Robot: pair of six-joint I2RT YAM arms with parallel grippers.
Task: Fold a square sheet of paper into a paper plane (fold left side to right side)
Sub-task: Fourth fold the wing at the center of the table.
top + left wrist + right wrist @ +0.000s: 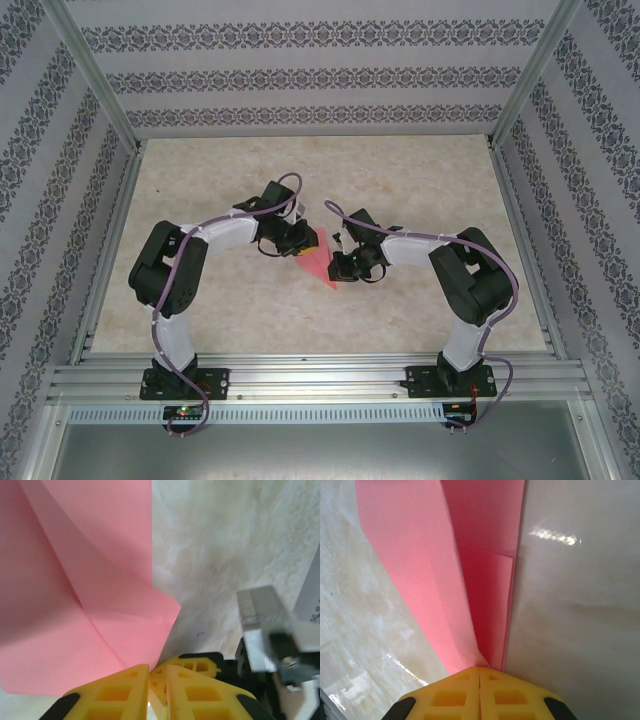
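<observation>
The right claw [480, 670] has its two yellow fingers [440, 697] pressed flat together, with only a hairline seam between them. The pink paper sheet [420, 565] narrows straight into that seam, so this claw is closed on a slim end of the sheet. Ahead of the tips the paper widens in layers. A broad band runs up and off to the claw's left, and a darker inner panel lies directly ahead with a straight edge on its right. Pale marbled tabletop [570, 630] lies on both sides, with glare on the right.

The left claw [158, 669] stands narrow: its yellow fingers [107, 695] nearly meet, leaving a thin slit. An edge of the sheet comes down to the tips, but I cannot tell whether it is pinched. Ahead and to this claw's left the paper spreads wide, crossed by a diagonal crease. To its right lie bare tabletop and a blurred grey-white piece of hardware [265, 625].

From above, the sheet lies between the two claws as a pointed triangle. The left claw is at its wide far end, the right claw is at its right edge, and the tip points toward the arm bases.
</observation>
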